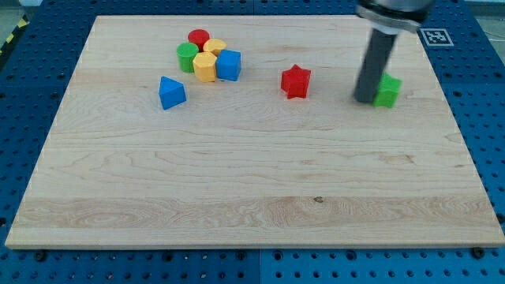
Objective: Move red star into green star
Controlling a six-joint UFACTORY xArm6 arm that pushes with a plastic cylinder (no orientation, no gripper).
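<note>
Rod half-hides green star

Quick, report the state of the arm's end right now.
My tip: a bare rod with no jaws, holding nothing. It sits against the green star's left side in the view; the red star lies apart, farther left.

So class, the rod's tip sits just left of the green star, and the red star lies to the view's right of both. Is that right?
Not quite. The camera view shows the red star to the view's left of my tip and the green star, not the right. The tip does sit just left of the green star.
</note>
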